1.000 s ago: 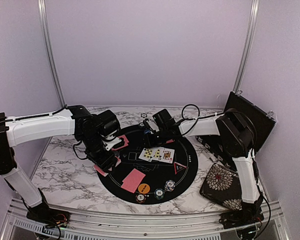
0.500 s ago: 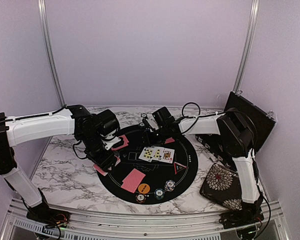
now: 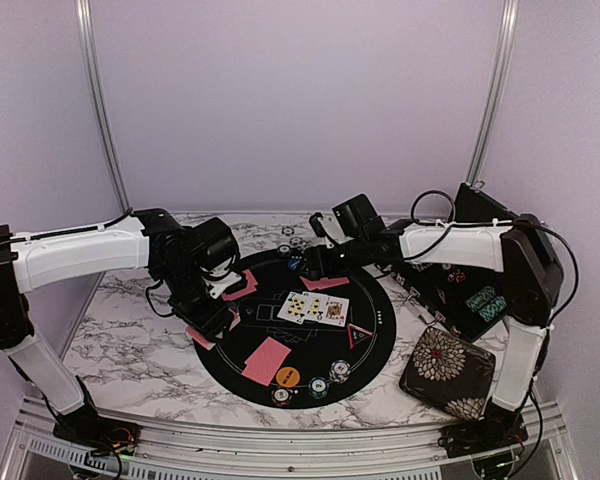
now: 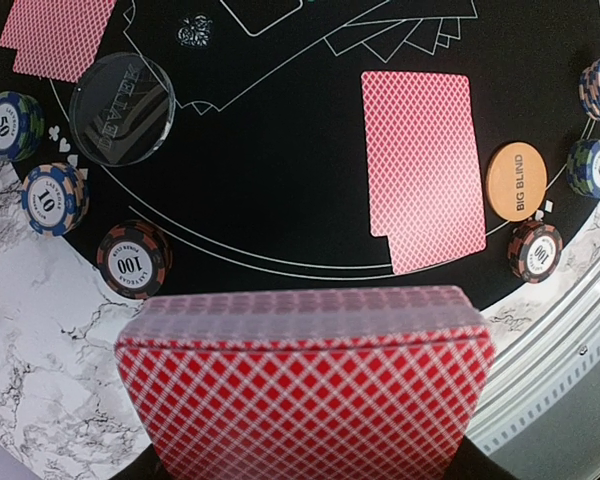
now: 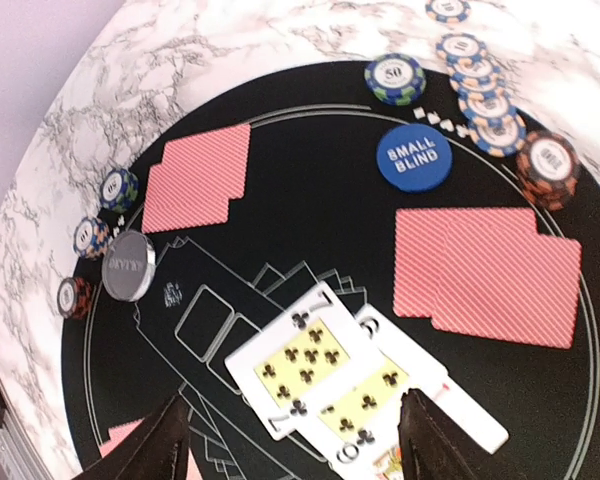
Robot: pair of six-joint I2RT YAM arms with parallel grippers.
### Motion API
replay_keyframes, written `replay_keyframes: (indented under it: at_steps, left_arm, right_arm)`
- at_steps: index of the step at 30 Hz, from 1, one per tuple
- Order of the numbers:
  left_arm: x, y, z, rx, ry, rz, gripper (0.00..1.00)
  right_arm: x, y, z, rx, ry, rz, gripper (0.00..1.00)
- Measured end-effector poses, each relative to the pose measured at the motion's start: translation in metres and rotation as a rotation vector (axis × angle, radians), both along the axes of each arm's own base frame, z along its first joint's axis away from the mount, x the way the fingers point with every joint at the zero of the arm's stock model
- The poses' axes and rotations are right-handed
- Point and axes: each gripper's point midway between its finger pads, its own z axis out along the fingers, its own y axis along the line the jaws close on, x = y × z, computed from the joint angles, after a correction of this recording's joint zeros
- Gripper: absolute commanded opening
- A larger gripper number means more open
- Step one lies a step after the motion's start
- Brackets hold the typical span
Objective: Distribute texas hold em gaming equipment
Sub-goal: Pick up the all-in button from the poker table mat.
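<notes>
Mid-deal: my left fingers (image 4: 148,470) grip the red lattice-backed deck of playing cards (image 4: 305,400), my right fingers (image 5: 425,440) spread empty above the white face-up cards (image 5: 330,380), so next I should reach for the red triangle on the mat.

Floral pouch (image 3: 445,368), black case (image 3: 477,205), marble table (image 3: 130,350)

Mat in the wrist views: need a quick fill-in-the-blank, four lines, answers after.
1. The blue disc reads SMALL ___.
2. The orange disc reads ___ BLIND.
3. The face-up seven is of ___.
4. The left hand grips a deck with ___ backs.
Missing words: BLIND; BIG; clubs; red.
</notes>
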Motion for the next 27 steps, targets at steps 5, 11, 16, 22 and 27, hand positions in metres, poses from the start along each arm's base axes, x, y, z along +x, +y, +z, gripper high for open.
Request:
replay_keyframes:
  at_steps: [5, 11, 16, 22, 27]
  left_arm:
    - [0.004, 0.000, 0.002, -0.005, -0.009, 0.008, 0.44]
    - [0.005, 0.001, 0.003, -0.002, -0.014, 0.011, 0.44]
    - [0.005, 0.001, 0.003, -0.002, -0.014, 0.011, 0.44]
    - [0.005, 0.001, 0.003, -0.002, -0.014, 0.012, 0.44]
    - [0.005, 0.001, 0.003, -0.002, -0.014, 0.011, 0.44]
  right_arm:
    - [-0.022, -0.040, -0.001, -0.101, -0.011, -0.074, 0.82]
    - [-0.058, -0.089, -0.026, -0.266, 0.015, -0.144, 0.92]
    - [-0.083, -0.107, -0.047, -0.373, 0.046, -0.143, 0.95]
    - [-0.097, -0.115, -0.062, -0.429, 0.067, -0.135, 0.96]
    - [-0.102, -0.120, -0.069, -0.446, 0.083, -0.133, 0.96]
